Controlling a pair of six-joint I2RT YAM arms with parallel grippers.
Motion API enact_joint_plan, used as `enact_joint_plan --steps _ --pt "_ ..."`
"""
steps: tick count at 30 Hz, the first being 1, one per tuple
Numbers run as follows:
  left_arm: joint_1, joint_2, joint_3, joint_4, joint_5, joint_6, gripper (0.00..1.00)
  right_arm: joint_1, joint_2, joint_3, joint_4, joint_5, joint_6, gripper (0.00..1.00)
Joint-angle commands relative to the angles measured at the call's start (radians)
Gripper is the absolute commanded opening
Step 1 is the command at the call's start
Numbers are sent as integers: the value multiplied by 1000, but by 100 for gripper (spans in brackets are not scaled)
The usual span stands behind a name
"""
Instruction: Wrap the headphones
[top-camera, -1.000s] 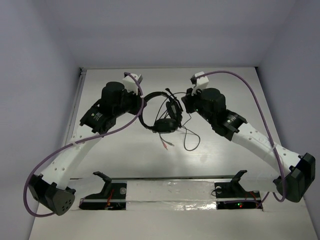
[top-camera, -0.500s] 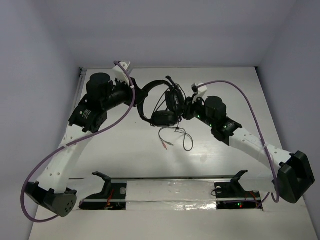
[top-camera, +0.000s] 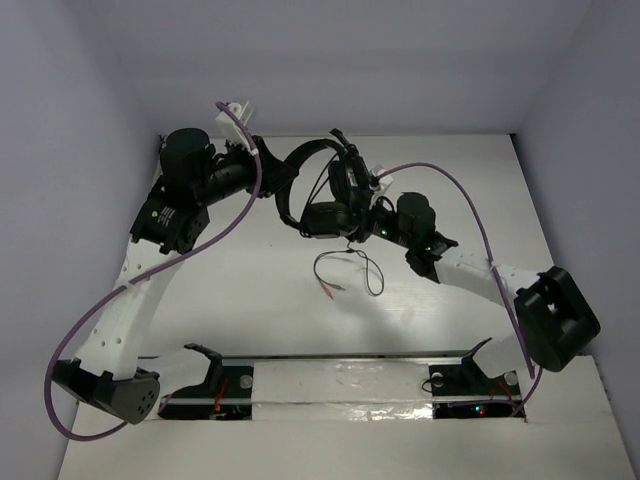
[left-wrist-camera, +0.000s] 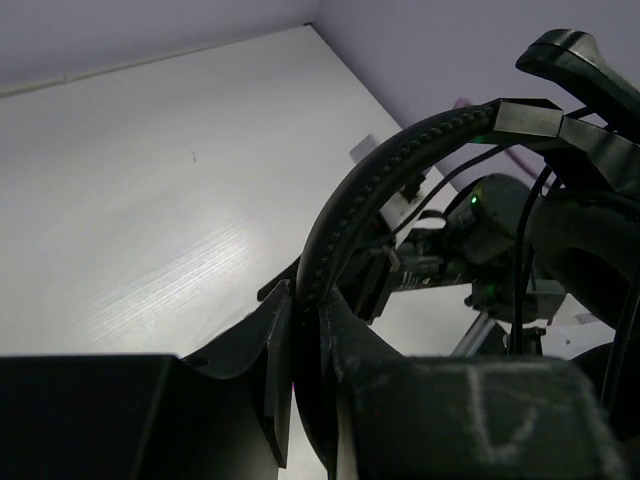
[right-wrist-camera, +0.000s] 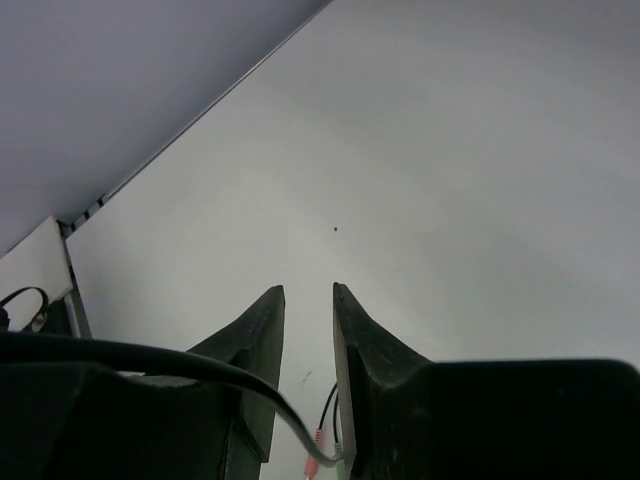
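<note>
Headphones (top-camera: 326, 218), black, with a ribbed round headband, two padded earcups and a thin cable (top-camera: 316, 262) trailing onto the counter (top-camera: 240, 300), sit raised over the far middle. The left gripper's (left-wrist-camera: 305, 300) fingers pinch the headband. The right gripper's (right-wrist-camera: 305, 300) fingers stand narrowly apart beside an earcup; whether they hold anything, I cannot tell.

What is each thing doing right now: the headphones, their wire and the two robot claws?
headphones, held up by the headband, not wrapped yet.
cable, loose, dangling down to the table.
left gripper, shut on the headband.
right gripper, fingers nearly together; cannot tell if it holds anything.
</note>
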Motion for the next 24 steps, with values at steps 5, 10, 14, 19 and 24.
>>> enact_joint_plan --steps 5,10,14,19,24 --pt "74 39 137 114 45 -115 0 -5 39 -40 187 -83 80 33" --pt "114 76 169 160 51 -173 0 7 85 -77 244 -108 125 32" --pt "152 90 161 201 49 -224 0 27 105 -93 261 -108 130 28" --pt "172 93 127 272 43 -290 0 47 136 -74 281 -140 139 9" --pt "172 98 126 273 -88 -307 0 136 148 -60 241 -135 139 3"
